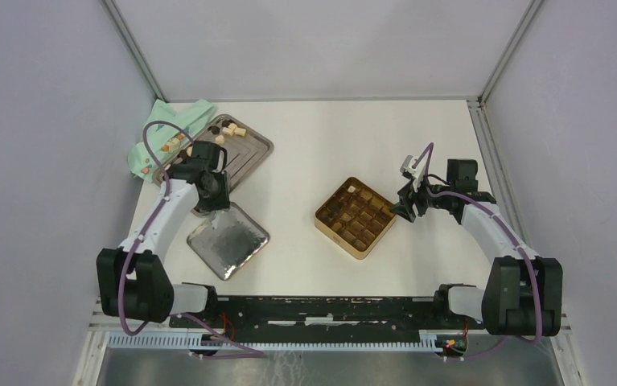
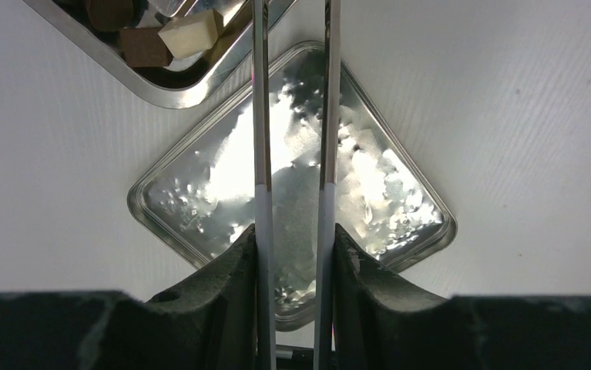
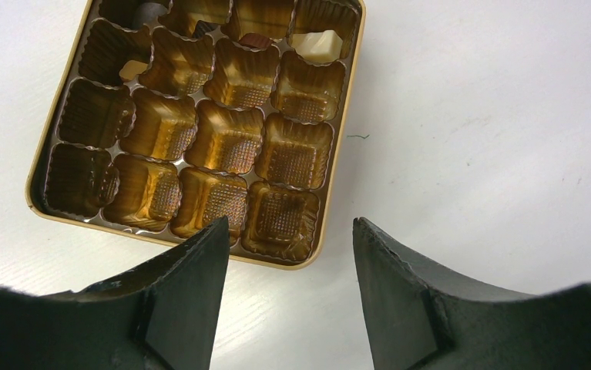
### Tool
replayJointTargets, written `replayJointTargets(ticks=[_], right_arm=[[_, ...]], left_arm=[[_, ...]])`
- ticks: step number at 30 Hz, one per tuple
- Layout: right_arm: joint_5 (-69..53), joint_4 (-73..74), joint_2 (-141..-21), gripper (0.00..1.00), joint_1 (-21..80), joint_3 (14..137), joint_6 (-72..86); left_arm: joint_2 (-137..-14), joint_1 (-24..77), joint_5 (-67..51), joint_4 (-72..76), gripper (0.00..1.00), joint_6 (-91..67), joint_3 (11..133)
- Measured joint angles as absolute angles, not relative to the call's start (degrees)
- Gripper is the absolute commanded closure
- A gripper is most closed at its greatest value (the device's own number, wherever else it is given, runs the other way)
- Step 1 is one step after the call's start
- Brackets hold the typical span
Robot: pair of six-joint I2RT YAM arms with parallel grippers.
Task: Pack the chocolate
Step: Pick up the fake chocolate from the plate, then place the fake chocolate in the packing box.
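Chocolate pieces [image 1: 231, 129], cream and brown, lie in the far metal tray [image 1: 250, 154]; the left wrist view shows a cream piece [image 2: 190, 35] and a brown one [image 2: 144, 46] there. My left gripper [image 1: 212, 193] is shut on metal tongs [image 2: 260, 116], whose two arms stand slightly apart above the near tray [image 2: 400, 200]; their tips are out of view. The gold tin [image 1: 318, 215] holds a cream piece [image 3: 317, 45] and a brown piece [image 3: 253, 38] in its far cups; most cups [image 3: 223, 146] are bare. My right gripper [image 3: 290, 223] is open and empty beside the tin's right corner.
A mint-green bag [image 1: 172, 129] lies at the back left, partly under the far tray. The near tray [image 1: 227, 239] holds no pieces and sits just in front of my left gripper. The enclosure walls close in the table on three sides.
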State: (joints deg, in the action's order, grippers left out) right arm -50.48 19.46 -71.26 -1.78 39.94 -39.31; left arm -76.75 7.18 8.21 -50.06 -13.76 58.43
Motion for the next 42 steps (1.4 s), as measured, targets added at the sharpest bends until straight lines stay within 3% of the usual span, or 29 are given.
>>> replayJointTargets(ticks=[13, 21, 30, 42], right_arm=[[-50.39, 19.51, -71.26, 0.34, -1.78, 39.97, -39.38], [-50.37, 20.05, -71.26, 0.34, -1.78, 39.97, -39.92], [-50.33, 20.32, -71.26, 0.35, -1.78, 39.97, -40.32], [-50.04, 20.34, -71.33, 0.35, -1.78, 39.97, -40.40]], left_arm=[[-62.50, 8.58, -6.35, -48.71, 0.98, -14.09, 57.63], [-52.07, 26.92, -15.59, -40.62, 0.98, -22.83, 52.03], [-53.91, 49.15, -10.59, -32.05, 0.98, -31.77, 50.17], [-67.11, 57.17, 0.71, -31.55, 0.98, -32.73, 52.27]])
